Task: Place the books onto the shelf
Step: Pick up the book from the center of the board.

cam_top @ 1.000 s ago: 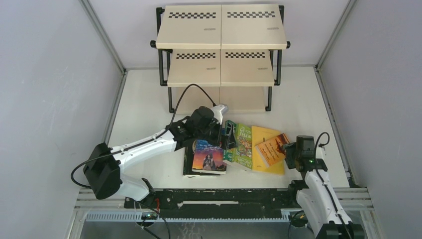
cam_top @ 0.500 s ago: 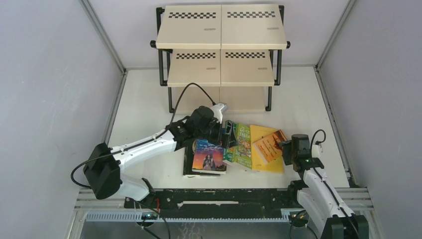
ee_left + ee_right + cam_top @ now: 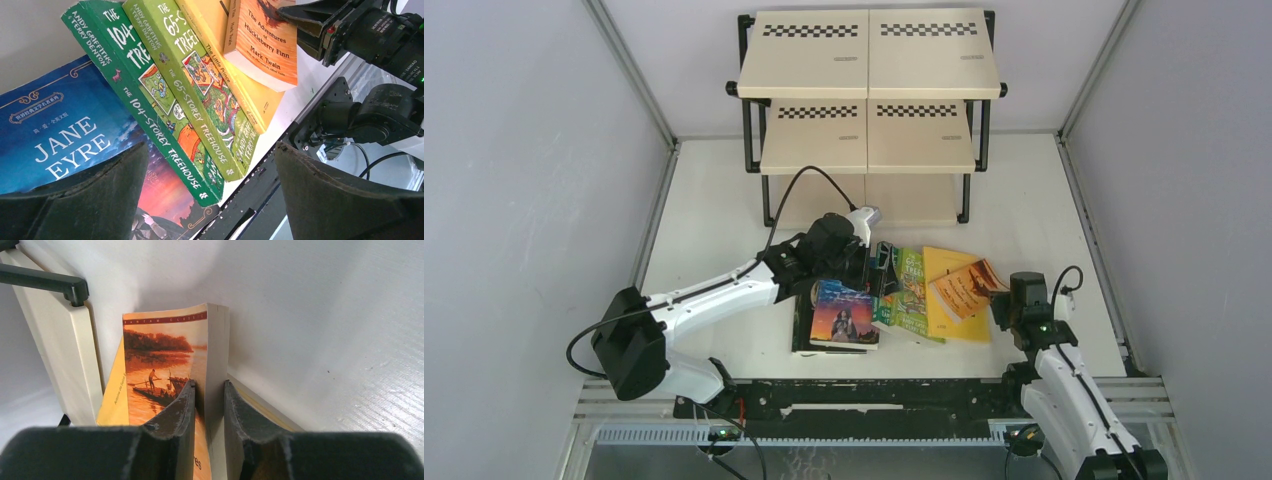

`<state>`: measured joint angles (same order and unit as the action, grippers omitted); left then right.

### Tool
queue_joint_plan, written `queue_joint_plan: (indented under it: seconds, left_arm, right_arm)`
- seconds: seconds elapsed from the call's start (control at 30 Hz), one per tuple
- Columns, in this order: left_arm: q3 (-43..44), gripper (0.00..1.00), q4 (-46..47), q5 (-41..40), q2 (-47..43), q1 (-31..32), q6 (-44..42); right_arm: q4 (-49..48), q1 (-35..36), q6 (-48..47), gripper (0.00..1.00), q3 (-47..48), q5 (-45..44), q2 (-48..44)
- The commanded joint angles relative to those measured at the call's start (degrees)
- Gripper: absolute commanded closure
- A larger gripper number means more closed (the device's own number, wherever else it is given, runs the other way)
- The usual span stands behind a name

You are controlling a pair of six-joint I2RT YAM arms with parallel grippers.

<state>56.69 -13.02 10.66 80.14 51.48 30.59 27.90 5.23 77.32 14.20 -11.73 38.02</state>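
R claw [image 3: 209, 390] is pinched in tight on the orange book [image 3: 165, 350]. Wrist view: one finger [image 3: 175, 415] is flat on the raft-picture cover, the other is on the back, and the page block is squeezed btwn them. So it has hold of it, w/ the book sticking out ahead of the fingers. The shelf [image 3: 55, 350] shows as a cream board and black frame just left of the book in that view.

From the top cam, the orange book [image 3: 964, 287] sits at the right end of the pile, overlapping the yellow book [image 3: 944, 322]. R claw [image 3: 999, 300] is on its right-hand edge.

L claw [image 3: 874, 268] hangs over the middle of the pile, jaws spread as wide as they go, nothing in them. Its wrist cam looks down btwn the fingers [image 3: 100, 195] onto the green books [image 3: 200, 85], fanned one over the other. Jane Eyre [image 3: 60, 135] lies beside them under one finger.

All the books lie on the table [image 3: 714, 220] on the near side. The shelf [image 3: 869, 70] stands at the far side, apart from the pile.
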Motion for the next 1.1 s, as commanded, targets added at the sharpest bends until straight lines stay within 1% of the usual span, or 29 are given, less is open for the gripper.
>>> queue_joint_plan:
  seconds: [0.0,0.1,0.13,0.43,0.7,0.93,1.07]
  left_arm:
    - [2.02,0.00,-0.10,-1.14,-0.54,0.33,0.20]
    - [3.20,0.00,-1.28,-2.19,-0.76,0.29,-0.07]
    - [3.68,0.00,-1.59,-2.50,-0.81,0.30,-0.10]
    - [8.75,0.00,-4.15,-3.83,-0.25,0.08,0.39]
    - [9.32,0.00,-1.81,-1.64,-0.84,-2.55,5.96]
    - [7.07,0.00,1.87,0.39,-2.43,-4.79,10.51]
    - [8.36,0.00,2.73,2.37,-2.55,-5.42,11.63]
  right_arm:
    - [5.14,0.65,-2.86,0.92,2.08,0.68,-0.86]
    - [5.07,0.65,-4.17,0.99,3.57,1.27,-1.89]
    - [5.02,0.58,-4.59,1.00,4.53,1.54,-1.97]
    - [3.48,0.13,-9.76,1.00,13.22,6.27,-1.07]
    - [3.41,-0.68,-11.87,1.00,18.53,11.06,-2.30]
    - [2.29,-2.19,-14.24,1.00,22.83,20.75,-2.28]
    - [1.31,-2.14,-16.46,1.00,26.56,26.14,-0.58]
